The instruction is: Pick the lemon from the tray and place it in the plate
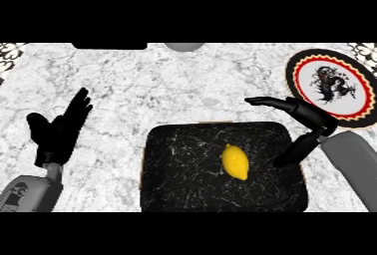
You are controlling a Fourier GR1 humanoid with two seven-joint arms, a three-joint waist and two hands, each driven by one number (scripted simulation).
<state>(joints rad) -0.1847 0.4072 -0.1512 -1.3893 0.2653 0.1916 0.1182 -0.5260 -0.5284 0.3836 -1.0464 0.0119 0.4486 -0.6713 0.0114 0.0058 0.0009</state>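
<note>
A yellow lemon [235,161] lies on the black marbled tray [180,174] near the middle of the counter's front. My right hand [303,119] hovers over the tray's right edge, open, with its fingers pointing left and its thumb reaching down toward the tray; a gap separates it from the lemon. The round plate [304,75], white with a black rim, a red ring and a dark dragon figure, sits at the back right, just behind that hand. My left hand [61,127] rests open at the left, fingers up.
The counter is white-grey marble. A dark object [110,46] and a grey round object [184,46] sit at the far back edge. Patterned corners show at the top left and top right.
</note>
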